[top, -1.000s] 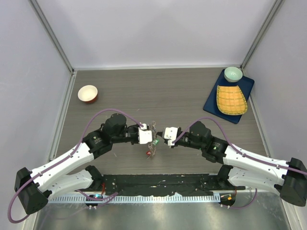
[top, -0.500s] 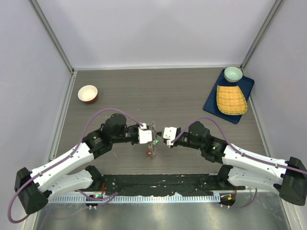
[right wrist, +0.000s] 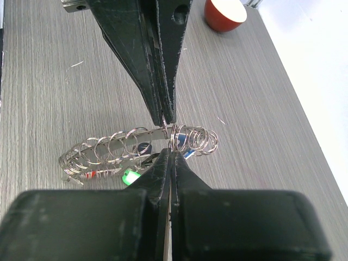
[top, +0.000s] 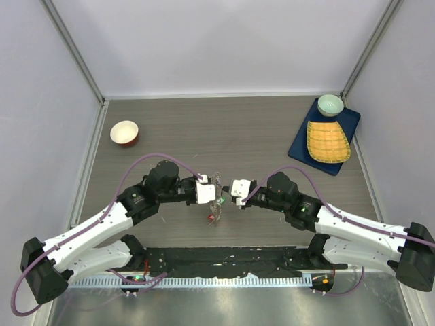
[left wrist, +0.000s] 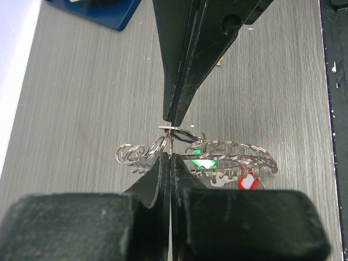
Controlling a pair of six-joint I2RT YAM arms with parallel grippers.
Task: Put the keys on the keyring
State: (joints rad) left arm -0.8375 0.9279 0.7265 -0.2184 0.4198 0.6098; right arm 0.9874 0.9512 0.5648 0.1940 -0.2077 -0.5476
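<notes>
The keyring is held off the table between my two grippers at the table's middle. In the left wrist view it is a thin metal band strung with small silver rings and keys, with a green tag and a red tag hanging under it. My left gripper is shut on the ring's edge. My right gripper is shut on it from the opposite side, tip to tip with the left. The right wrist view shows the band and a blue tag.
A small red-brown bowl stands at the far left. A blue tray at the far right carries a yellow woven dish and a pale green bowl. Grey walls close in the table on three sides.
The right gripper has stayed in place by the left gripper. Both stay shut on the keyring, which hangs in the same place.
</notes>
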